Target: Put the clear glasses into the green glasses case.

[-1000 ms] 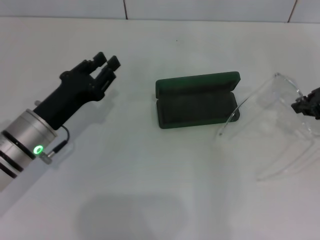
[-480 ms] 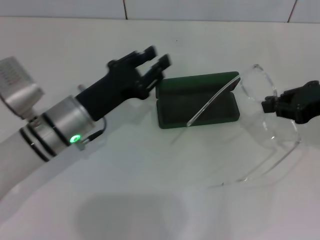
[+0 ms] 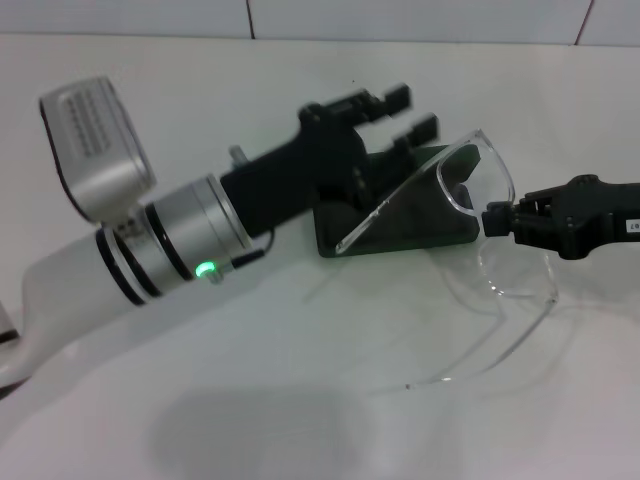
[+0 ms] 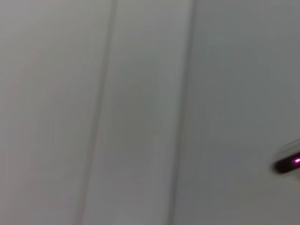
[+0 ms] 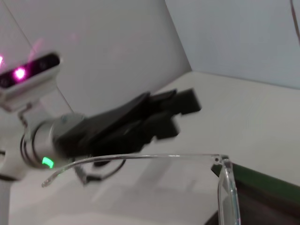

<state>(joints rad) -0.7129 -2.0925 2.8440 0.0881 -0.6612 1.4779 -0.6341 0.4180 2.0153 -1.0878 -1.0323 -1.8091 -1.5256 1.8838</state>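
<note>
1. Two arms meet over a plain white surface (image 3: pixel 300 420), reaching in from opposite sides toward the dark green rounded-rectangular hard glasses case (image 3: pixel 440 225) near the middle.
2. That case lies open on the surface; its dark lining shows in the head view, while its left end and most of its raised lid are hidden behind the left arm.
3. Fully transparent plastic glasses (image 3: pixel 470 185) with two lenses joined by a nose bridge are held up off the surface, tilted, over the right end of the case. One thin clear arm slants across the case's open tray; the other sweeps toward the near edge of the surface.
4. On the right, the black right tool (image 3: pixel 497 218) is closed on the nose bridge of these glasses, gripping them by the part beside the case's right end.
5. On the left, the black left tool (image 3: pixel 408 112) hangs above the case's far left corner with its two fingers parted and nothing between them.
6. From the right wrist view, the clear arm (image 5: pixel 140 158) runs across in front of the left tool (image 5: pixel 180 112), with a green corner of the case (image 5: pixel 262 185) below.
</note>
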